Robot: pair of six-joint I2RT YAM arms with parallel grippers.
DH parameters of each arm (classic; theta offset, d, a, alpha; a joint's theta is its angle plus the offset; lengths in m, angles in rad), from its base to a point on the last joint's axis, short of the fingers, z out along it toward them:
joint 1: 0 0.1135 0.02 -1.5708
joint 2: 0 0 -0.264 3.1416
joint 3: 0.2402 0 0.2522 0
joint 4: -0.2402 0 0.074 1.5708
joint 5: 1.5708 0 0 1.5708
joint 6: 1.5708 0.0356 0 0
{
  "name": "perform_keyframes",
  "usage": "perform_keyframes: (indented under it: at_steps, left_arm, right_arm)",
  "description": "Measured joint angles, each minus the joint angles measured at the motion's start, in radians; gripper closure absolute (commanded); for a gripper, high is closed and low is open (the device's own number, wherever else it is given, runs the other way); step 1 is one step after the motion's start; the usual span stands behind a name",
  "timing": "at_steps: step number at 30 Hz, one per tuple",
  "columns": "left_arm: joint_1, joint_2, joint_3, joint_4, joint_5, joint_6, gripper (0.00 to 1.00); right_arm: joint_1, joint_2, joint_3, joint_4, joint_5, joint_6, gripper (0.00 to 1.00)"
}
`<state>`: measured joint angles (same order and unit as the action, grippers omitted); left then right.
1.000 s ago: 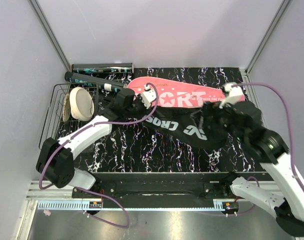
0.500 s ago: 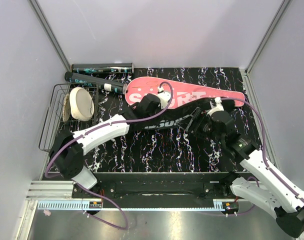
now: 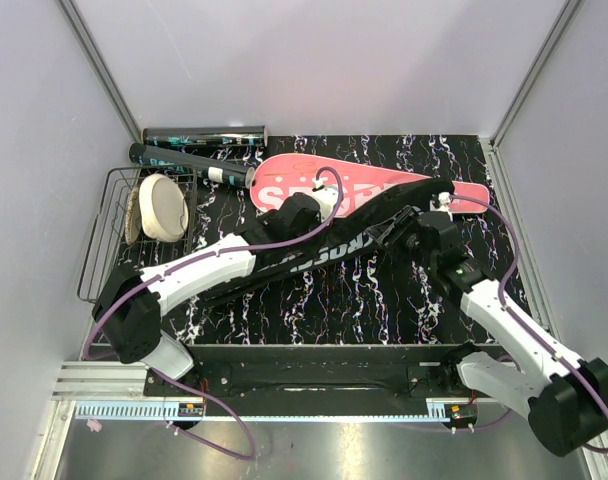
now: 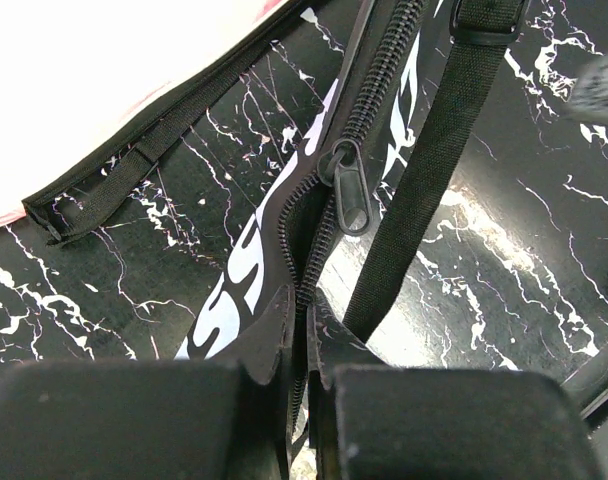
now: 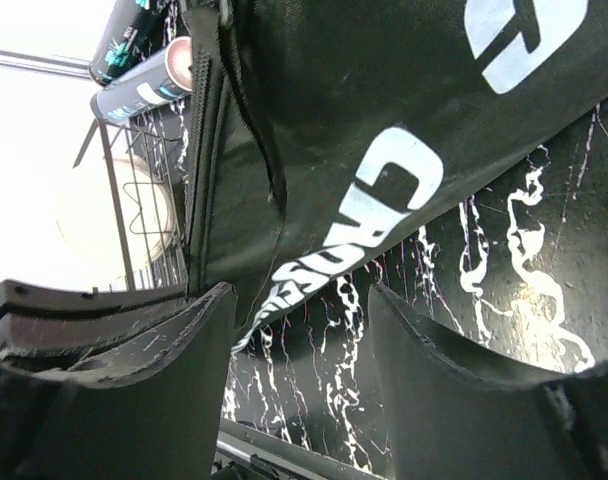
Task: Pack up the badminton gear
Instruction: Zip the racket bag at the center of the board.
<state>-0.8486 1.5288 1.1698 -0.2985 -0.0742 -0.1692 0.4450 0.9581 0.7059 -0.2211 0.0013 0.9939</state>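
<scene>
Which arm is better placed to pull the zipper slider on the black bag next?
Probably right: the right gripper is open by the black bag, while the left gripper is shut on it near the zipper slider.

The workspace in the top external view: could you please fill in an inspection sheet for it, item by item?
Surface: black marbled table with white veins.
Job's things: black CROSSWAY bag stretched across the middle, zipper partly open; pink SPORT case behind it; dark tube at the back edge. Rackets and shuttlecocks: nothing seen.
Clutter: wire basket at the left, cream disc inside it.
Grippers: left gripper shut on the bag by its zipper; right gripper open at the bag's edge.
Cables: purple cable loops over the case.
Surroundings: pale walls; nothing seen on them.
</scene>
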Motion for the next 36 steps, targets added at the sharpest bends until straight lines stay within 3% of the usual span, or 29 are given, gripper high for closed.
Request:
perform_keyframes:
  at_steps: [6, 9, 10, 11, 14, 15, 19, 22, 26, 31, 34, 36]
  left_arm:
    - [-0.006, 0.000, 0.000, 0.000, 0.026, 0.001, 1.00]
    - [-0.010, 0.000, 0.000, 0.000, 0.054, 0.005, 1.00]
    - [-0.010, 0.000, 0.000, 0.000, 0.063, 0.006, 1.00]
    - [-0.010, 0.000, 0.000, 0.000, 0.072, 0.008, 1.00]
    - [-0.010, 0.000, 0.000, -0.004, 0.099, 0.019, 0.74]
    - [-0.010, 0.000, 0.000, -0.006, 0.106, 0.021, 0.59]
    - [-0.006, 0.000, 0.002, -0.001, 0.169, 0.037, 0.35]
    - [0.005, -0.002, 0.002, 0.004, 0.232, 0.043, 0.20]
    - [0.013, -0.026, -0.007, 0.015, 0.277, 0.053, 0.19]
    - [0.014, -0.068, -0.026, 0.033, 0.311, 0.072, 0.25]
    - [0.013, -0.066, -0.026, 0.035, 0.335, 0.080, 0.58]
    - [0.013, -0.058, -0.023, 0.034, 0.351, 0.076, 0.93]
  right_arm:
    - [-0.010, 0.105, -0.031, 0.172, -0.066, -0.027, 0.43]
    - [-0.010, 0.151, -0.031, 0.243, -0.085, -0.047, 0.75]
    - [-0.010, 0.166, -0.029, 0.257, -0.093, -0.053, 0.91]
    - [-0.010, 0.179, -0.027, 0.263, -0.101, -0.056, 0.96]
    - [-0.010, 0.193, -0.025, 0.271, -0.128, -0.047, 1.00]
    - [-0.010, 0.191, -0.025, 0.274, -0.134, -0.042, 1.00]
    - [-0.010, 0.156, -0.025, 0.271, -0.161, -0.009, 1.00]
    - [-0.010, 0.102, -0.025, 0.252, -0.182, 0.021, 1.00]
    - [-0.010, 0.053, -0.025, 0.233, -0.206, 0.080, 1.00]
    - [-0.011, 0.055, -0.013, 0.220, -0.228, 0.161, 1.00]
    - [-0.011, 0.062, -0.009, 0.215, -0.232, 0.195, 1.00]
    - [-0.011, 0.080, 0.003, 0.211, -0.231, 0.206, 0.93]
